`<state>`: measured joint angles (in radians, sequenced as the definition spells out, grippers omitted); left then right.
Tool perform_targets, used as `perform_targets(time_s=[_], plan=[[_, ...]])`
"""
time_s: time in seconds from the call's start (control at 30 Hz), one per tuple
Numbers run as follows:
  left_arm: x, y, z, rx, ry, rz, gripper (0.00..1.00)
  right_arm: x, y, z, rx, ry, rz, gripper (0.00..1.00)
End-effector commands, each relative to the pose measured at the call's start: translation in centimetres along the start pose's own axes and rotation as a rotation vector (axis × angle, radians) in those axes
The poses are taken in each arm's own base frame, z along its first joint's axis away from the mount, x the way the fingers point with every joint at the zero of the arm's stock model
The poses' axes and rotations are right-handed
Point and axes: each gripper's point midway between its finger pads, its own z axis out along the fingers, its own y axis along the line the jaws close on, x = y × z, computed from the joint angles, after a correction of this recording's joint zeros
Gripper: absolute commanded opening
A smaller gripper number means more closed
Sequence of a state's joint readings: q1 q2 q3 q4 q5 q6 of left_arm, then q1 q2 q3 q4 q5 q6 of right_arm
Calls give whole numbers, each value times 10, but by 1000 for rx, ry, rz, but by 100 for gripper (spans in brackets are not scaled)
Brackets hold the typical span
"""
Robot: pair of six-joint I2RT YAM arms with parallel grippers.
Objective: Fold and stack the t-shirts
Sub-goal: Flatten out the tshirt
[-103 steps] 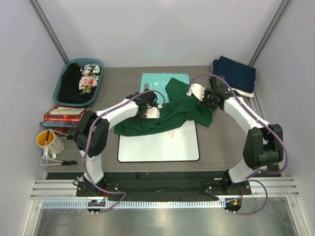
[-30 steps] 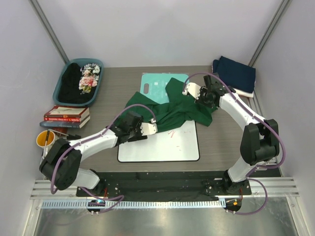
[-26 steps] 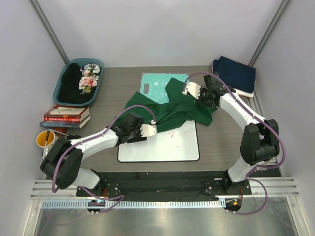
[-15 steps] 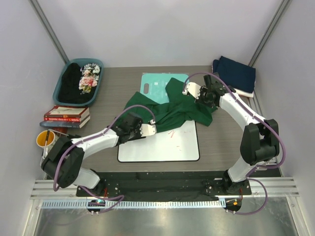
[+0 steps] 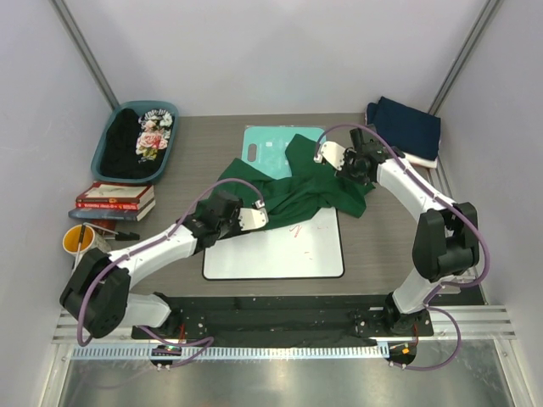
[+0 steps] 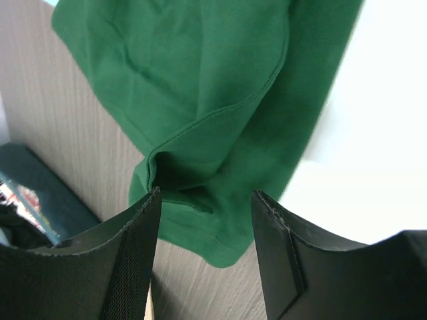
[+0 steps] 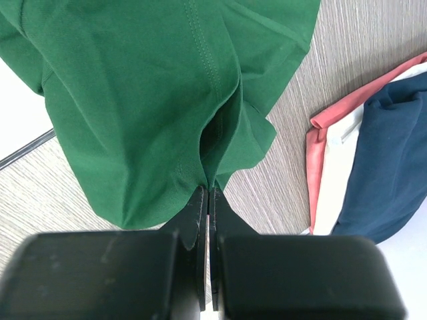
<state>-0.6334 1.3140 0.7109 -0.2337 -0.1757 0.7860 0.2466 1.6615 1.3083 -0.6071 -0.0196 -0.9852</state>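
Observation:
The dark green t-shirt (image 5: 299, 188) lies crumpled across the far edge of the whiteboard and onto the teal board. My left gripper (image 5: 231, 210) hovers over its left hem corner (image 6: 200, 230), jaws open, one finger on each side of the cloth and neither touching it. My right gripper (image 5: 355, 170) is shut on a pinched fold of the green t-shirt (image 7: 167, 100) at its right side, and its tips (image 7: 211, 190) meet on the cloth. Folded navy (image 7: 390, 160), white (image 7: 337, 170) and reddish (image 7: 327, 123) t-shirts are stacked at the back right (image 5: 405, 127). A black floral-print t-shirt (image 5: 144, 140) fills the basket.
The whiteboard (image 5: 271, 250) lies at the table's middle front, the teal board (image 5: 267, 146) behind it. A blue basket (image 5: 103, 153) stands at back left. Books (image 5: 113, 198) and a yellow mug (image 5: 81, 243) sit along the left edge.
The shirt's left part has been drawn back off the whiteboard's left edge. My left gripper now sits slightly nearer the front with its jaws still part open. The right gripper keeps its hold.

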Motion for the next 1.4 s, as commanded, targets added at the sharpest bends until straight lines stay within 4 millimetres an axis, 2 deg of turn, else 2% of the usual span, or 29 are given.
perform_targets(time_s=[0.0,0.07,0.27,0.47,0.57,0.63,0.9,1.07,1.37], plan=[[5,18,9,-106,27,0,57,-14,-17,-5,41,-29,2,1],[10,18,18,-123,56,25,56,-15,-17,-5,43,-30,-1,1],[14,47,27,-273,109,64,54,-12,-15,-2,35,-20,-4,1],[3,94,17,-419,123,80,54,-9,-10,2,21,-11,8,2],[-3,108,11,-447,122,65,55,-9,-9,3,17,-14,11,1],[-5,111,8,-451,116,67,55,-9,-9,3,15,-13,10,1],[7,94,21,-400,148,89,55,-14,-13,5,17,-24,11,1],[5,96,12,-373,156,28,57,-10,-13,4,21,-13,0,1],[30,65,17,-289,226,12,61,-13,-15,6,18,-19,9,1]])
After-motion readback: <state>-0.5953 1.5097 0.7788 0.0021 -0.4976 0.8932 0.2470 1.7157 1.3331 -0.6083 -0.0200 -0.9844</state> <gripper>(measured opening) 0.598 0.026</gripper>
